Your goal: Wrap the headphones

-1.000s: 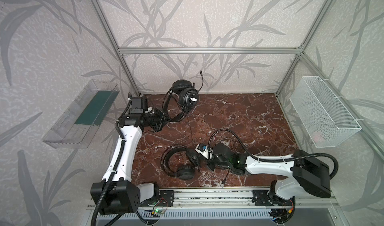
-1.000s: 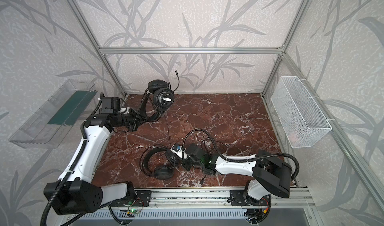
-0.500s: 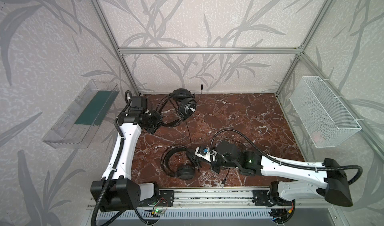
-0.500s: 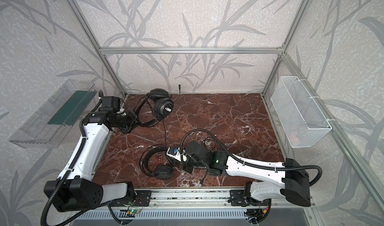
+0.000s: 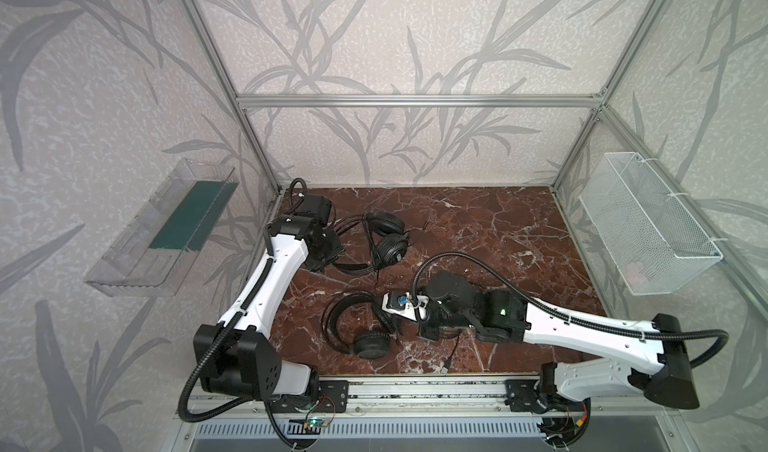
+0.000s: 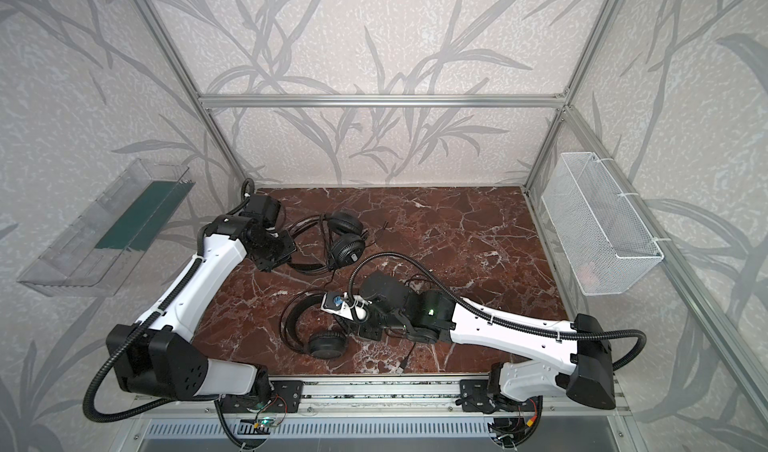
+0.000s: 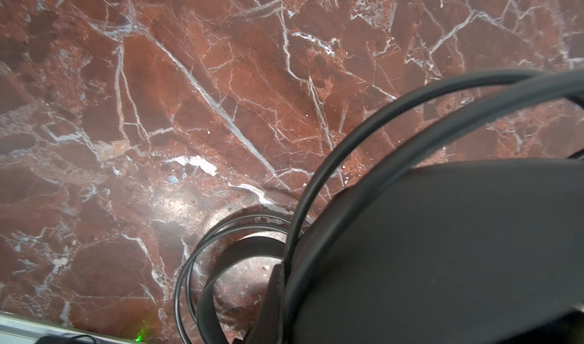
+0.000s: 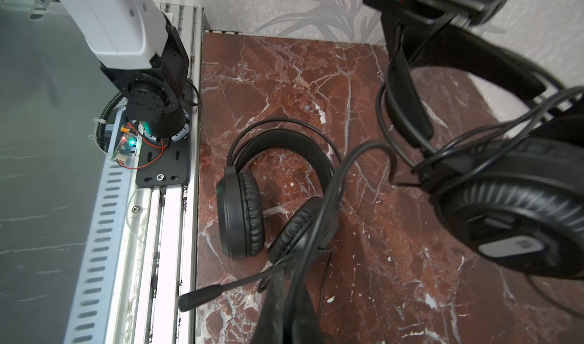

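Note:
Two black headphones show in both top views. The back pair (image 5: 386, 240) (image 6: 345, 238) sits low over the marble at the back left. My left gripper (image 5: 328, 256) is shut on its headband; in the left wrist view the padded band (image 7: 442, 247) fills the frame beside the left gripper (image 7: 284, 282). The front pair (image 5: 361, 337) (image 8: 240, 212) lies flat near the front rail, its mic boom (image 8: 215, 291) pointing toward the rail. My right gripper (image 5: 395, 323) (image 8: 286, 282) is shut on a thin cable (image 8: 331, 184) that runs up to the back pair's ridged earcup (image 8: 512, 222).
A clear plastic bin (image 5: 162, 234) hangs on the left wall and a white wire basket (image 5: 648, 229) on the right wall. The aluminium rail (image 5: 415, 391) runs along the front edge of the marble floor (image 5: 478, 229). A loose cable end (image 5: 451, 356) trails below the right wrist.
My left gripper has carried the back headphones down from the air toward the marble. The right arm has stretched out lower, its gripper staying by the front pair.

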`<state>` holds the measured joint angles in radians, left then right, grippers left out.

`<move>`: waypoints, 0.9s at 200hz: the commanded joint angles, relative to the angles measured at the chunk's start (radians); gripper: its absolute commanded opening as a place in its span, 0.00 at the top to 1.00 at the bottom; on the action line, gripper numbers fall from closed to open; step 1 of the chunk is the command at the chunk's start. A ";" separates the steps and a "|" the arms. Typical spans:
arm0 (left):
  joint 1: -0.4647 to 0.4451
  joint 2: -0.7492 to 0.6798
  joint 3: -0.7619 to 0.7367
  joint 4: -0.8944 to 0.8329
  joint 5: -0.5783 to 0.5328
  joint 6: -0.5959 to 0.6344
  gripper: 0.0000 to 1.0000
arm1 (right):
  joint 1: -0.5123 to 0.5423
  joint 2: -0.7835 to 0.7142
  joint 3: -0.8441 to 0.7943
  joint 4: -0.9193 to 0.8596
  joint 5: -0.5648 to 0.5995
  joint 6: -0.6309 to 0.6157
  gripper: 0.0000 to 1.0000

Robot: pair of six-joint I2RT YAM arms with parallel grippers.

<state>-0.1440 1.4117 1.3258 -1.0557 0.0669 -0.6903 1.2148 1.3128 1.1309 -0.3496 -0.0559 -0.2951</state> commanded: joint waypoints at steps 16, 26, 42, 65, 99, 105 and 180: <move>-0.063 0.001 -0.040 0.013 -0.066 0.066 1.00 | 0.009 0.043 0.177 -0.150 0.102 -0.160 1.00; -0.077 -0.002 -0.063 0.014 -0.087 0.079 1.00 | 0.009 0.053 0.211 -0.170 0.128 -0.190 1.00; -0.092 -0.009 -0.102 0.014 -0.107 0.093 1.00 | 0.009 0.064 0.258 -0.199 0.153 -0.235 1.00; -0.103 -0.034 -0.167 0.041 -0.092 0.109 1.00 | 0.012 0.079 0.316 -0.217 0.194 -0.289 1.00; -0.127 -0.070 -0.219 0.068 -0.077 0.132 1.00 | 0.019 0.114 0.357 -0.205 0.209 -0.398 1.00; -0.135 -0.075 -0.222 0.073 -0.073 0.136 1.00 | 0.021 0.121 0.356 -0.187 0.226 -0.415 1.00; -0.208 -0.130 -0.198 0.101 -0.057 0.161 1.00 | 0.009 0.231 0.432 -0.048 0.331 -0.582 1.00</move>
<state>-0.3332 1.3296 1.0996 -0.9821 -0.0051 -0.5468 1.2358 1.5272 1.5108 -0.4835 0.2222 -0.7872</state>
